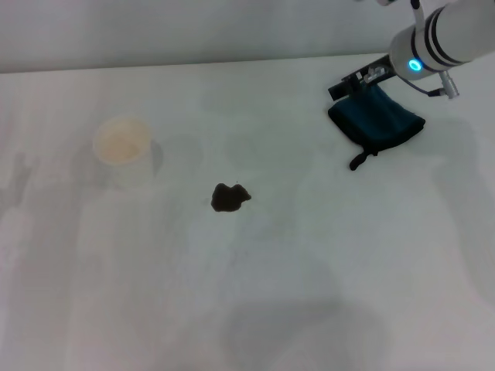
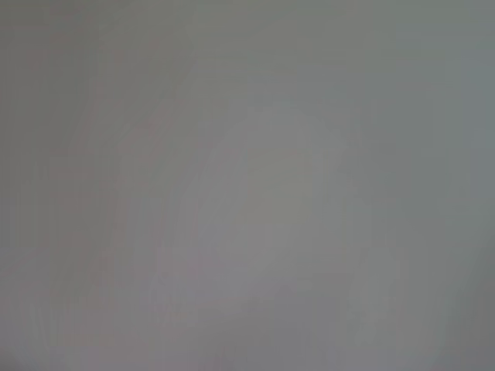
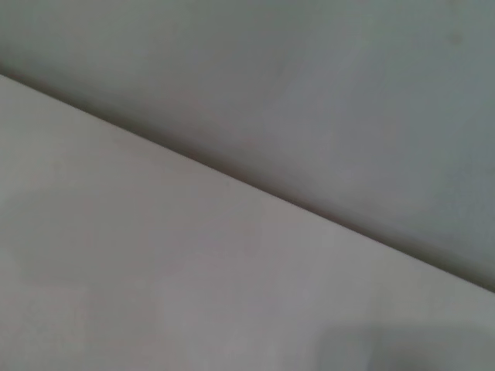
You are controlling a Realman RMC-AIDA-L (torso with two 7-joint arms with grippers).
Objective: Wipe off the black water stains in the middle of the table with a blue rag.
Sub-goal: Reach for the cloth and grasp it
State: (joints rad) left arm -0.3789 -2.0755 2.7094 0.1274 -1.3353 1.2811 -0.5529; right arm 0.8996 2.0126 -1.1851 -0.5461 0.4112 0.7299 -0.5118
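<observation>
Stain (image 1: pixel 230 198) sits mid table (image 1: pixel 309 255), untouched. Blue rag (image 1: pixel 377 122) lies far right, w/ right gripper (image 1: pixel 354 83) at its back edge; can't tell its state. Cup (image 1: pixel 124 147) at left.

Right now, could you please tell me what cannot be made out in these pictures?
- Right pincer, head view: its tips overlap the blue rag; a grip cannot be confirmed.
- Left pincer: outside every view.
- Both wrist views: only blank surface, no stain, rag or cup.
- Cup's contents: too blurred.
</observation>
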